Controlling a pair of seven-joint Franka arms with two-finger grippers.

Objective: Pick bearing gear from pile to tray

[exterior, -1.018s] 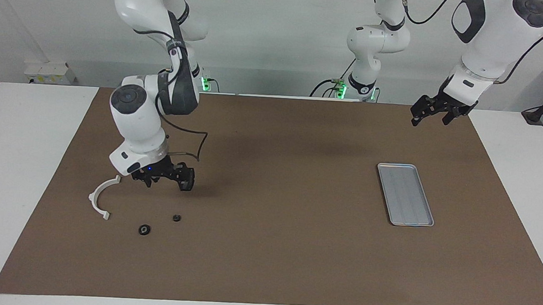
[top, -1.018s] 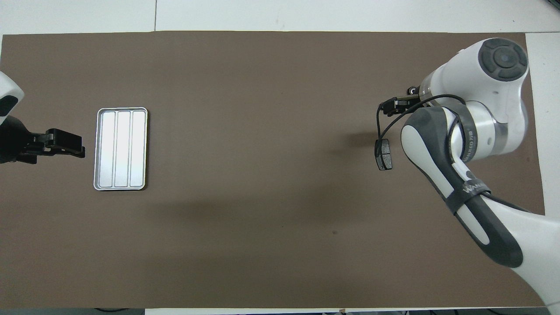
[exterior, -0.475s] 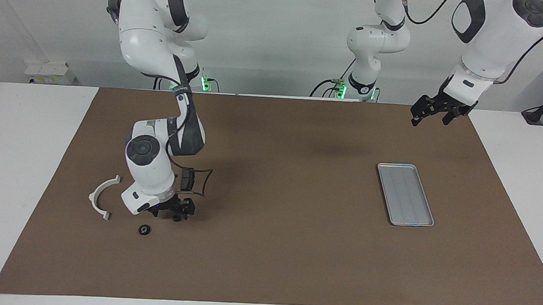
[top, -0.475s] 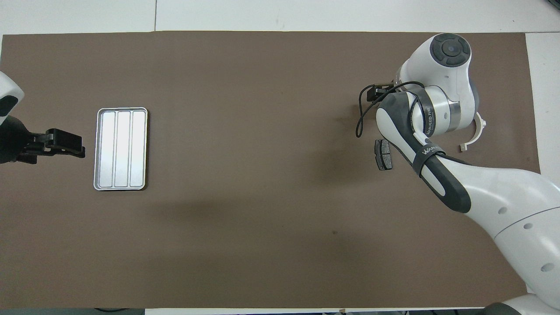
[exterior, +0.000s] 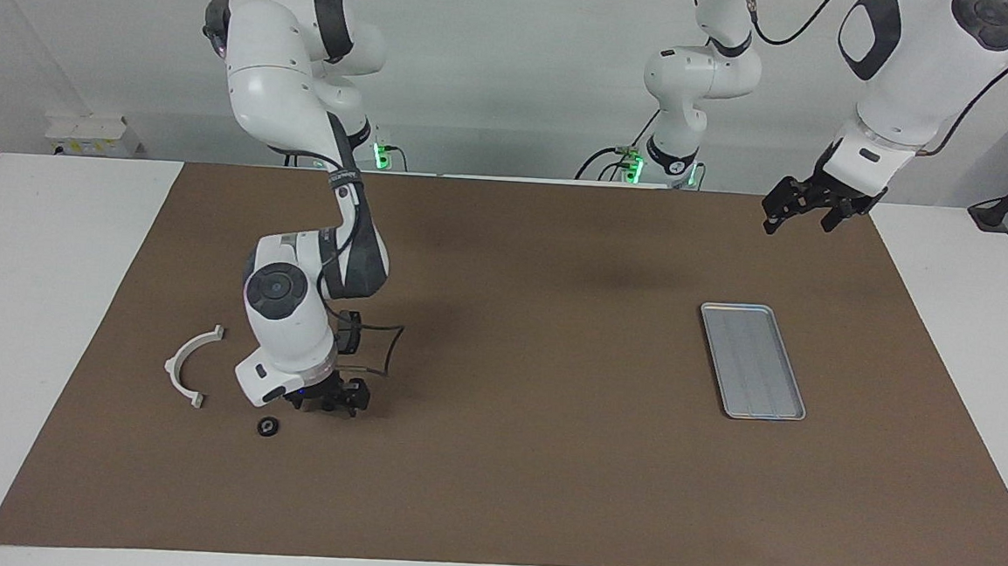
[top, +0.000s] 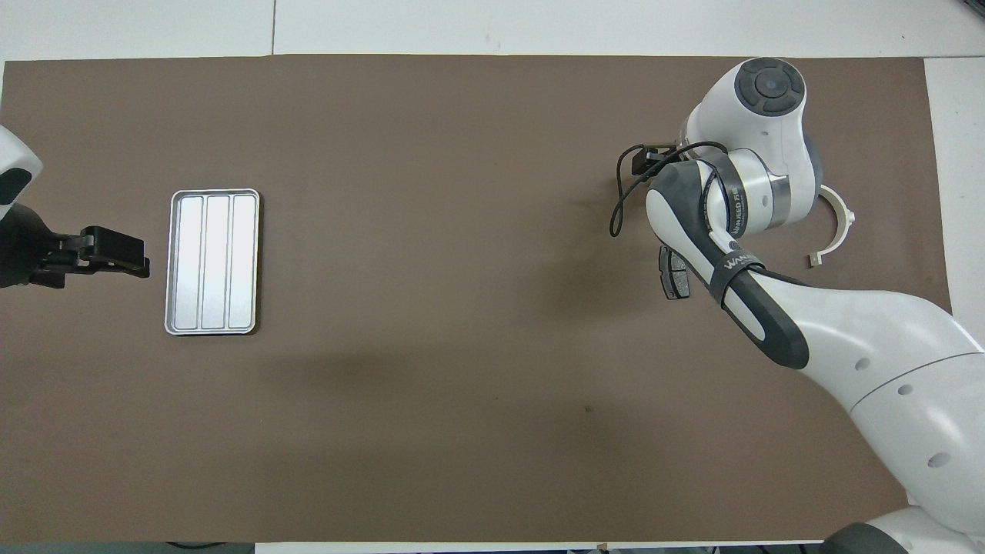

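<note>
The pile lies at the right arm's end of the brown mat. It holds a white plastic arc (exterior: 187, 363), also in the overhead view (top: 840, 228), a dark brake pad (top: 675, 275), half covered by the right arm, and a small black round piece (exterior: 267, 427). My right gripper (exterior: 332, 400) is down at the mat beside that piece, on the spot where a second round piece lay, and that piece is hidden now. Only its edge (top: 648, 160) shows from above. The silver ribbed tray (exterior: 753, 361) (top: 213, 261) lies empty at the left arm's end. My left gripper (exterior: 795, 215) (top: 115, 254) waits, open and empty, in the air beside the tray.
The brown mat (exterior: 528, 459) covers most of the white table. A black cable (top: 623, 201) loops out from the right wrist over the mat. The right arm's forearm covers part of the pile in the overhead view.
My right gripper has come down from above the brake pad and moved away from the robots onto the second round piece, which it now covers. The left arm has not moved.
</note>
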